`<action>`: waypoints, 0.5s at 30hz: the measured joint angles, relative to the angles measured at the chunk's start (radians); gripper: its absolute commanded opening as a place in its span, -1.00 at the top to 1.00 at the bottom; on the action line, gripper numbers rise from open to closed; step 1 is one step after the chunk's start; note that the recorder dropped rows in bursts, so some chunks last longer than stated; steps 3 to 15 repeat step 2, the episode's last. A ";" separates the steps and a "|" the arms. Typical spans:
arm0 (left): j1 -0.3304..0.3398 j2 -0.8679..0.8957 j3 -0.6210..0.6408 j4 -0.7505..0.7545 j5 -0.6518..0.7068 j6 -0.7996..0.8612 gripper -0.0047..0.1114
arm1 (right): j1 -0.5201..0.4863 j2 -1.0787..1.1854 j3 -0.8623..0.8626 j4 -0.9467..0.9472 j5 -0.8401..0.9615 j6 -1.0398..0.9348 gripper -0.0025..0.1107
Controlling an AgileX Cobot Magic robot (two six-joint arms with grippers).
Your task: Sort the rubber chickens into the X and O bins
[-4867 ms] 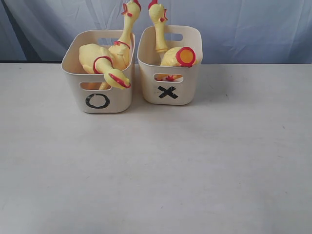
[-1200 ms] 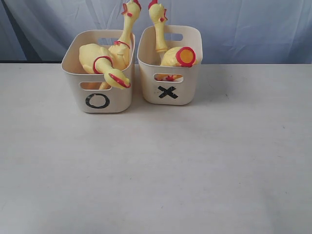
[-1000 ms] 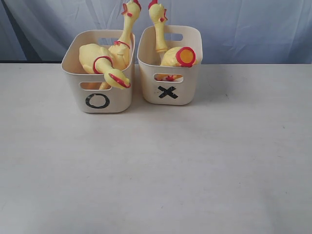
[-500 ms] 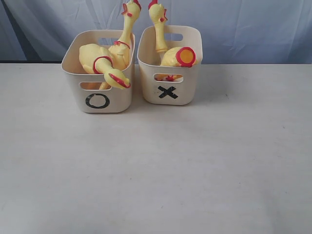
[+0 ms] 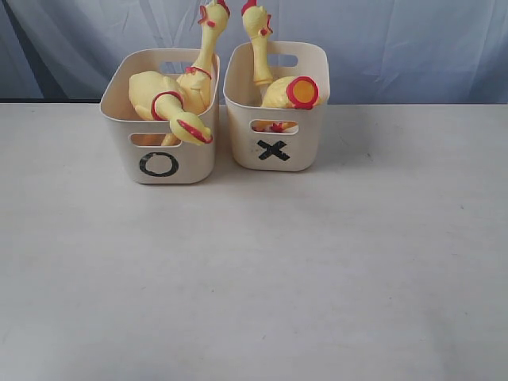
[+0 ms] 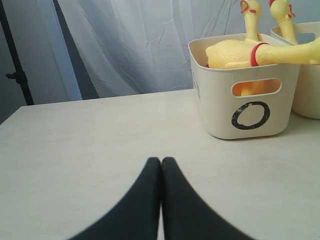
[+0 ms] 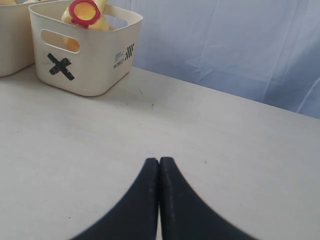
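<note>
- Pale blue curtain (image 5: 413,48) hangs behind an off-white, matte worktop (image 5: 254,278); a dark stand (image 6: 16,75) shows at the curtain's edge in the left wrist view.
- O bin (image 5: 163,155) and X bin (image 5: 278,147) stand just beside each other at the far side of the worktop.
- Chickens (image 5: 171,99) sit in both bins. In the O bin one lies across the rim and another's neck sticks up. In the X bin one neck sticks up beside a round red-ringed base.
- No chicken lies on the worktop in any view, so the sorting looks finished. Whether each is in its proper bin I cannot tell.
- Left tool (image 6: 161,161) and right tool (image 7: 159,160) are both pressed fully shut and empty, well apart from the bins.
</note>
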 measured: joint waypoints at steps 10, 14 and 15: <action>0.000 0.000 0.000 0.000 0.000 0.000 0.92 | 0.000 0.000 0.000 0.000 0.000 0.000 0.97; 0.000 0.000 0.000 0.000 0.000 0.000 0.92 | 0.000 0.000 0.000 0.000 0.000 0.000 0.97; 0.000 0.000 0.000 0.000 0.000 0.000 0.92 | 0.000 0.000 0.000 0.000 0.000 0.000 0.97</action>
